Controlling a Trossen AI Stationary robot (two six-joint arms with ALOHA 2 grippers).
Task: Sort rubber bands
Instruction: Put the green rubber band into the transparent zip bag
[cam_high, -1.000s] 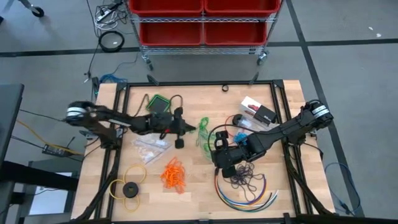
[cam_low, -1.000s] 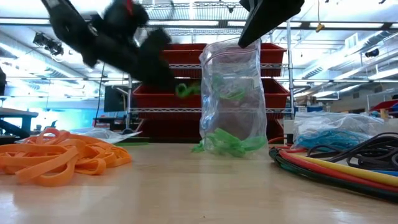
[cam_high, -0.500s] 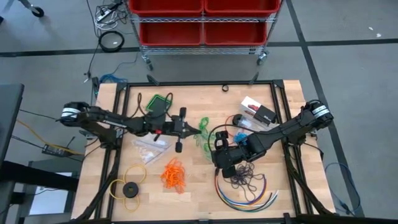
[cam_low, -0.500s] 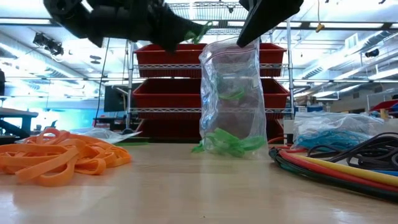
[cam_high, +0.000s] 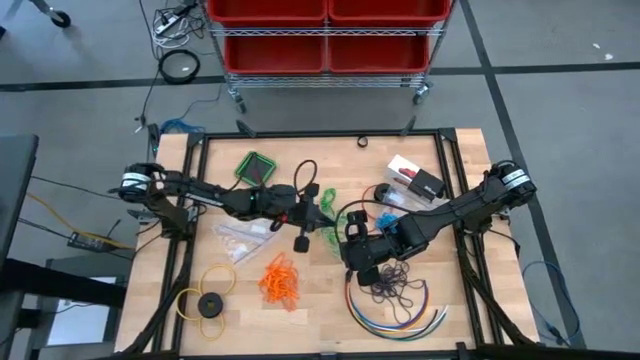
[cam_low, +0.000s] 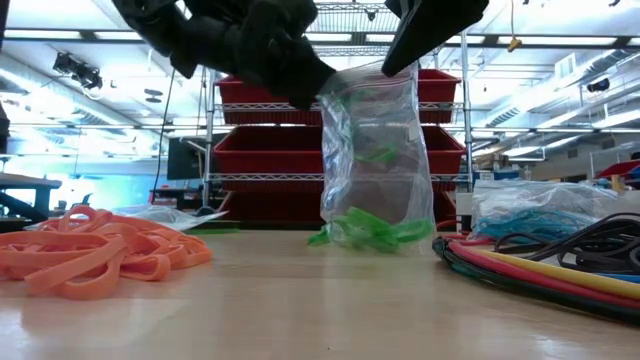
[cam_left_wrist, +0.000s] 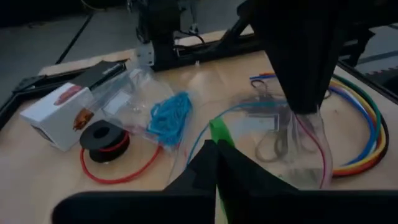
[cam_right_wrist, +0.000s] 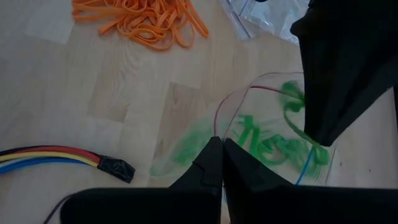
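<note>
A clear zip bag (cam_low: 375, 150) stands upright at the table's middle, with green rubber bands (cam_low: 372, 228) in its bottom. My right gripper (cam_low: 398, 62) is shut on the bag's top. My left gripper (cam_high: 325, 212) reaches in from the table's left to the bag's open mouth (cam_left_wrist: 273, 127), shut on a green rubber band (cam_left_wrist: 217, 134). Loose orange rubber bands (cam_high: 280, 280) lie toward the near edge. Blue rubber bands (cam_left_wrist: 169, 117) sit in another clear bag. Dark purple rubber bands (cam_high: 395, 285) lie under my right arm. My left gripper pinches a green rubber band (cam_left_wrist: 219, 138) between its two fingers, coming from the table's left and slanting slightly down. The band's free part (cam_right_wrist: 300, 124) hangs below the fingers over the bag's mouth, clear of the table. My right gripper pinches the bag's top rim (cam_right_wrist: 217, 127) between its two fingers, slanting down from the table's right. The bag hangs upright below them, mouth open, with its bottom (cam_low: 375, 240) on the table.
Multicoloured cables (cam_high: 400, 310) curve along the near right. A white box (cam_left_wrist: 59, 115) and a black spool with a red ring (cam_left_wrist: 102, 137) lie at the far right. A yellow ring with a black disc (cam_high: 207, 300) sits near left, and an empty clear bag (cam_high: 243, 232) under my left arm.
My left gripper has risen and gone toward the table's right with the green band, from beside the bag's middle to its open mouth. The bag and my right gripper have kept still.
</note>
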